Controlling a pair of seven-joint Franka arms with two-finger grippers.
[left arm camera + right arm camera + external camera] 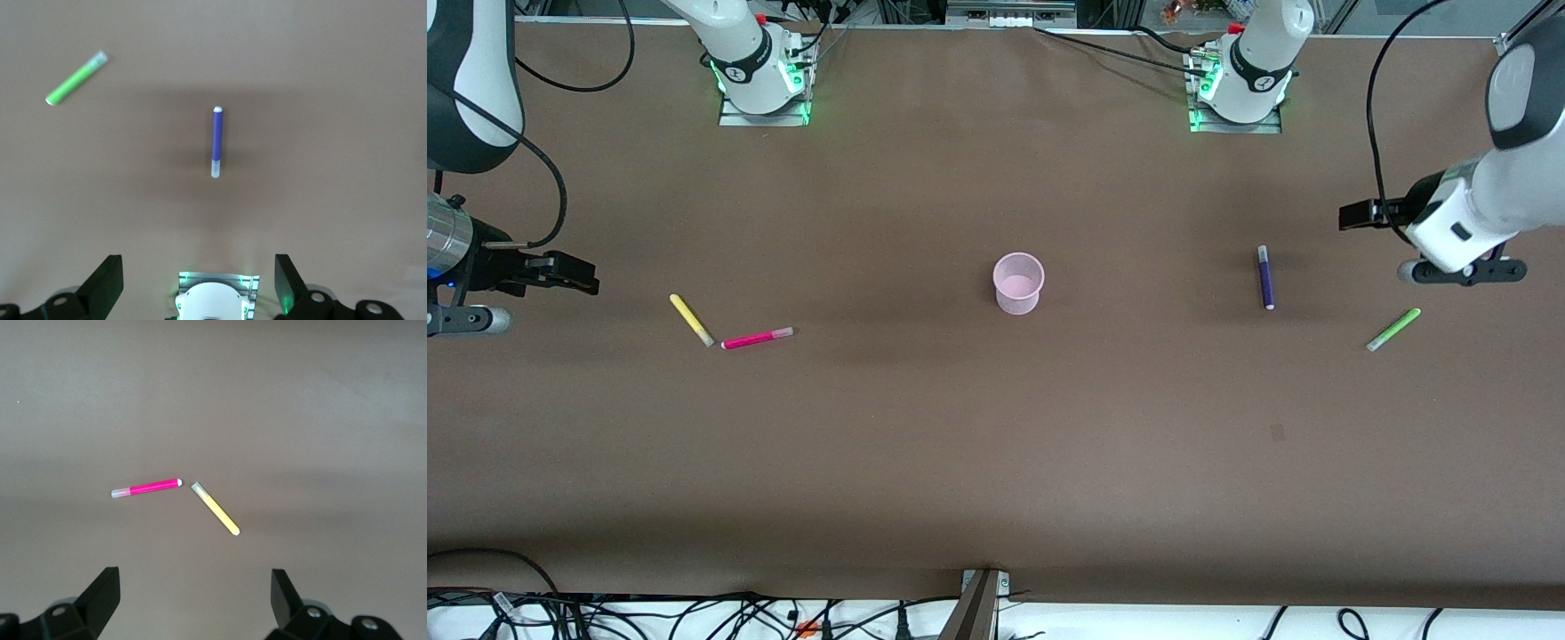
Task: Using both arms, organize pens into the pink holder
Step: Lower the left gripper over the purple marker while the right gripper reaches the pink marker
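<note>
At mid-table the pink holder stands upright and looks empty; nothing done yet, all four pens lie flat on the table.

Right gripper hangs at the right arm's end of the table, fingers spread wide, holding nothing. Its wrist view shows both black fingers apart with bare table between them. Just past its fingertips, toward the holder, lies the yellow pen, with the magenta pen beside that one, the two ends nearly meeting in a V, touching or not I cannot tell. Holder is well apart from this gripper, past both pens.

Left gripper hangs at the left arm's end, also released and empty; fingers show wide apart in its wrist view. Purple pen lies near it, between gripper and holder. Green pen lies near too, but off toward the front camera from the gripper, well apart from the purple one.

Progress: zero of four in. Left to do: four picks, four drops. Likely split by reach: right arm takes yellow and magenta, left takes purple and green. Right arm is still, left already moving on its first reach, neither over a pen.
</note>
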